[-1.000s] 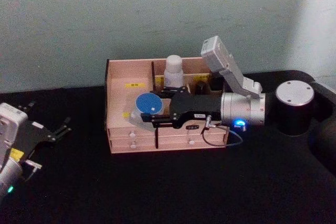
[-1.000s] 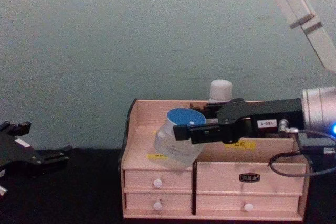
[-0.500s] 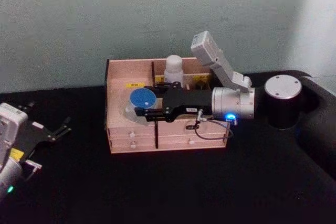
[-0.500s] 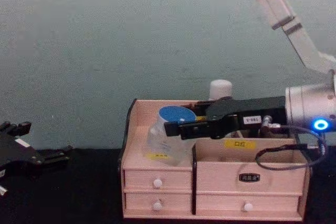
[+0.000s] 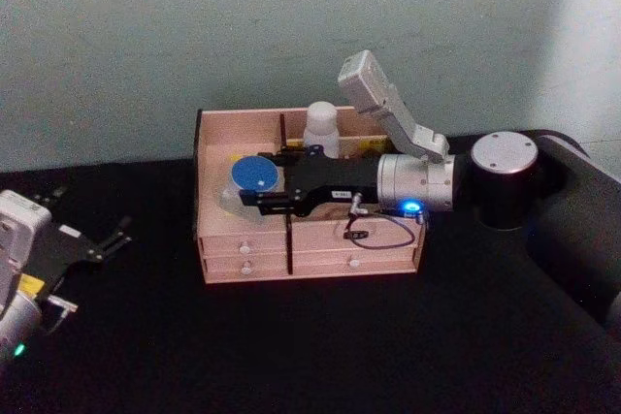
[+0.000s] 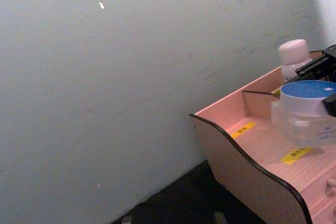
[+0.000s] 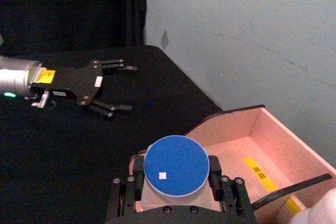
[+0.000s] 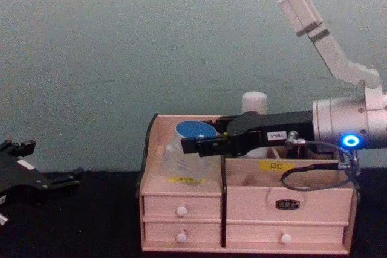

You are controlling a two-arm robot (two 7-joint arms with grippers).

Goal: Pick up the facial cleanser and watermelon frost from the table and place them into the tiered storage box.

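Observation:
The facial cleanser [image 5: 252, 175], a clear jar with a blue lid [image 7: 176, 165], hangs low over the left compartment of the tiered storage box [image 5: 200, 191]. My right gripper [image 5: 257, 184] is shut on the jar, one finger on each side, seen from above at the right gripper [image 8: 187, 145]. The jar [image 6: 304, 114] is almost upright; I cannot tell whether it touches the floor. A white bottle [image 5: 320, 128], the watermelon frost, stands in a back compartment. My left gripper [image 5: 109, 238] hangs open above the table, far left of the box.
The box [image 8: 149, 167] stands on a black table close to a pale wall, with white-knobbed drawers [image 8: 181, 211] facing me. A divider [image 5: 283, 143] separates the left compartment from the smaller ones. The right arm's body [image 5: 505, 176] lies across the box's right side.
My right gripper has carried the jar to the left and farther back, deeper into the left compartment, and the jar stands straighter. The left arm has not moved.

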